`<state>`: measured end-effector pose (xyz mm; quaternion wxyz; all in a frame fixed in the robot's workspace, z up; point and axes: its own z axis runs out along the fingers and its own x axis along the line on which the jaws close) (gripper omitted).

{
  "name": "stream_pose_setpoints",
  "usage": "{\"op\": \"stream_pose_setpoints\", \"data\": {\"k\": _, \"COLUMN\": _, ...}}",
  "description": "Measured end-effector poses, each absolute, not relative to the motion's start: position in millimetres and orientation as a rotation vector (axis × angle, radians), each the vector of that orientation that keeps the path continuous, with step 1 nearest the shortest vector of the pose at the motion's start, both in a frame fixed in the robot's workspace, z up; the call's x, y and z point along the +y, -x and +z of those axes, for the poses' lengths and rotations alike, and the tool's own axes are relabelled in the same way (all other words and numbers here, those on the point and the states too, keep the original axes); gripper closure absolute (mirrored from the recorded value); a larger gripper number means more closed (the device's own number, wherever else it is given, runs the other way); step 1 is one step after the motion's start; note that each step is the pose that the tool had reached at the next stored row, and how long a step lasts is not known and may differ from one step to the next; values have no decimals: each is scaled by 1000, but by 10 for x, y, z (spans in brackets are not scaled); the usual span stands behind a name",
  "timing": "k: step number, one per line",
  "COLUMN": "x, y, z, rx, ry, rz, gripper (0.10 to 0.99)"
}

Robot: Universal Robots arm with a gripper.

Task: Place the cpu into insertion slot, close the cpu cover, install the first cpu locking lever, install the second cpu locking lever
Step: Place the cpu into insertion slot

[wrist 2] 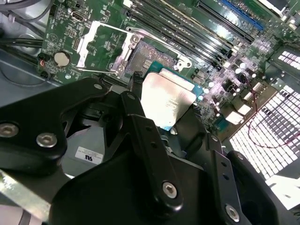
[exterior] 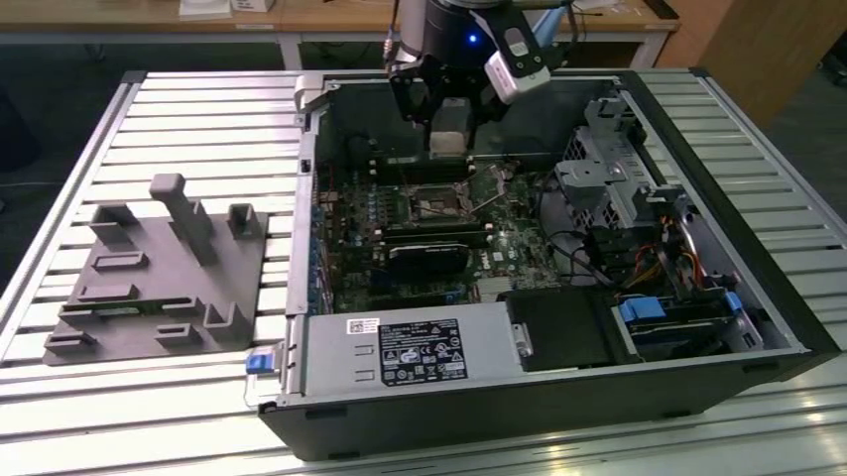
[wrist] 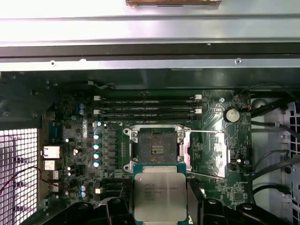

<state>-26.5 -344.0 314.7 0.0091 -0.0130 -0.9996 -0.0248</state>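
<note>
An open black computer case (exterior: 530, 421) lies on a slatted metal bench (exterior: 198, 109). Just beside the case, on the exterior view's left, sits a grey moulded fixture (exterior: 159, 273). Inside the case are a labelled power supply (exterior: 397, 352) and a blue drive bracket (exterior: 649, 309).

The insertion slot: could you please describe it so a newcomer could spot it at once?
Inside the open computer case, look at the green motherboard. The insertion slot sits beside the long black memory slots. Unlike them, it is square, with a dark centre and silvery rim.
</note>
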Motion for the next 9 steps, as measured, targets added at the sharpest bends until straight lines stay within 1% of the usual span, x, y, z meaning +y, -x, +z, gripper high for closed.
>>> {"op": "stream_pose_setpoints", "data": {"k": 9, "x": -3427, "y": 264, "z": 3037, "rx": -3119, "ry": 41, "rz": -73, "gripper": 545}}
